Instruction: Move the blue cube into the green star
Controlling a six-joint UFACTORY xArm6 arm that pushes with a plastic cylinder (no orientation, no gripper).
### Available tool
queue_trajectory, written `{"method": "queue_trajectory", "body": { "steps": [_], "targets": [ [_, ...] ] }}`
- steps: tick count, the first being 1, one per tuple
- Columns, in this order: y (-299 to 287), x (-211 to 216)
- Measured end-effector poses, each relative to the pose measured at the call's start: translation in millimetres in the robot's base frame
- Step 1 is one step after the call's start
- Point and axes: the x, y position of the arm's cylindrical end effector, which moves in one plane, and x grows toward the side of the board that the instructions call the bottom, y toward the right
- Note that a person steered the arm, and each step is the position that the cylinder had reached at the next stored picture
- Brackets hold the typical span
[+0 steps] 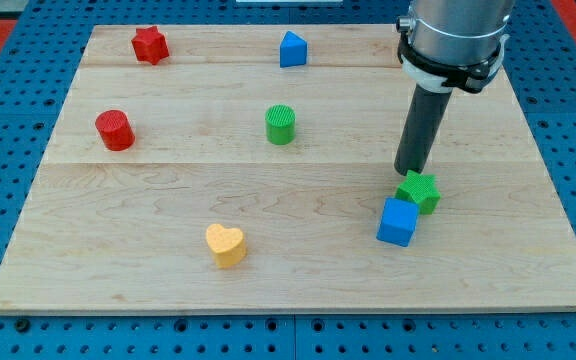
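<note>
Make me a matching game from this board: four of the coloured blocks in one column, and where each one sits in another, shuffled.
Blocks:
1. red star
2. yellow heart
3. blue cube
4. green cylinder

Places:
A. near the board's middle
B. against the green star, at the view's right
C. the view's top left corner
D. near the view's bottom edge, left of centre

Pairs: 1-C, 2-D, 3-B, 4-A. My tip stands just above the green star.

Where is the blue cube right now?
The blue cube sits toward the wooden board's lower right in the camera view, touching the green star just above it, below my tip.
</note>
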Motion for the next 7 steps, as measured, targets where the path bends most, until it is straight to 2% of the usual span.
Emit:
{"method": "queue_trajectory", "body": {
  "steps": [1,2,3,4,5,6,7],
  "targets": [
    [4.8,22.3],
    [2.0,23.7],
    [-51.9,27.0],
    [-86.6,50.1],
    [-67.5,99.1],
    [-42.9,117.8],
    [-40.2,103.8]
  ]
}}
